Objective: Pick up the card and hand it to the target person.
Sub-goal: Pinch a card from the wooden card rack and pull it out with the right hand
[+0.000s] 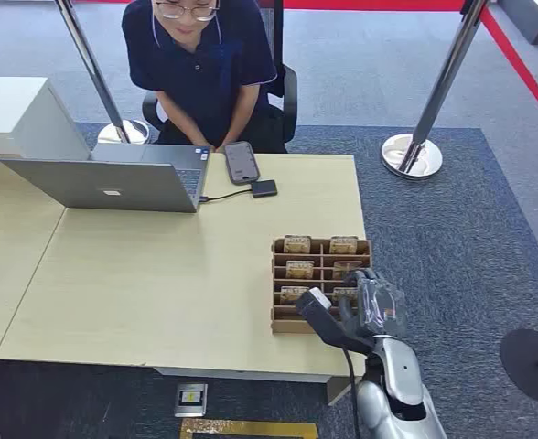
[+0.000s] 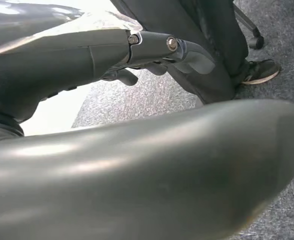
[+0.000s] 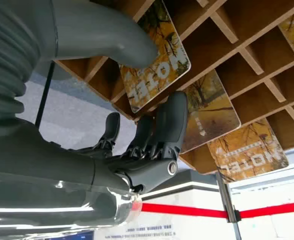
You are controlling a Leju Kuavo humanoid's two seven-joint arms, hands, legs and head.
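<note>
A: Where is the card [image 3: 158, 65]?

B: It stands in the near row of the wooden card rack [image 1: 278, 285] at the desk's [image 1: 169, 274] right end, directly in front of the right robot hand [image 1: 366, 306].

A: Is it gripped?

B: The thumb lies on its face and the fingers [image 3: 172, 122] are open, clear of its edge; I judge it not gripped yet. The left robot hand [image 2: 149, 57] hangs low, empty, fingers loosely curled.
</note>
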